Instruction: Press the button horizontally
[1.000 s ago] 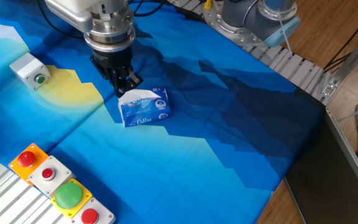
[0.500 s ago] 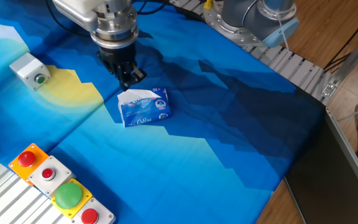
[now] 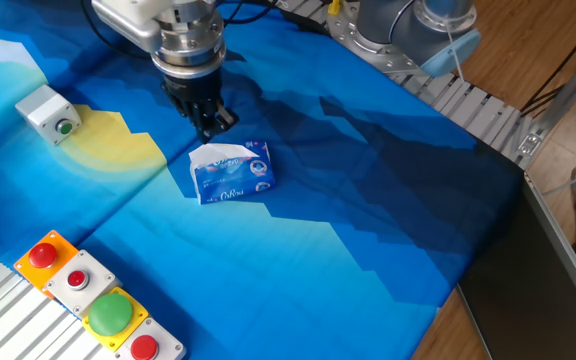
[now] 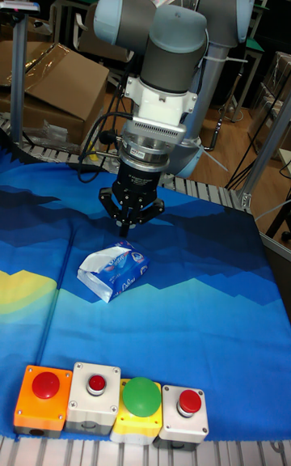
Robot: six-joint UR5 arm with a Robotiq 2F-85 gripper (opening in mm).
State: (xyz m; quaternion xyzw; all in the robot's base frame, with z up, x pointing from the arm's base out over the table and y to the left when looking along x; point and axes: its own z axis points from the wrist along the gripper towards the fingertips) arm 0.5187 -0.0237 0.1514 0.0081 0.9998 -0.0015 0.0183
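Note:
The button [image 3: 65,127] is small, round and green, set in the front face of a light-grey box [image 3: 44,105] on the cloth at the far left of the fixed view. It is out of view in the tall fixed view. My gripper [image 3: 210,130] hangs well to the right of that box, pointing down, a little above the upper left corner of a blue and white tissue pack [image 3: 232,171]. In the tall fixed view the gripper [image 4: 124,229] has its fingertips meeting in a point with nothing between them, above the tissue pack [image 4: 115,269].
A row of button boxes lines the table's front edge: a red button on orange [image 3: 42,256], a red on white [image 3: 76,280], a large green dome on yellow [image 3: 110,311], another red on white [image 3: 144,348]. The blue cloth [image 3: 368,230] covers the table.
The gripper has come down and drifted slightly right and back, away from the tissue pack's corner. The tissue pack and the button boxes have not moved.

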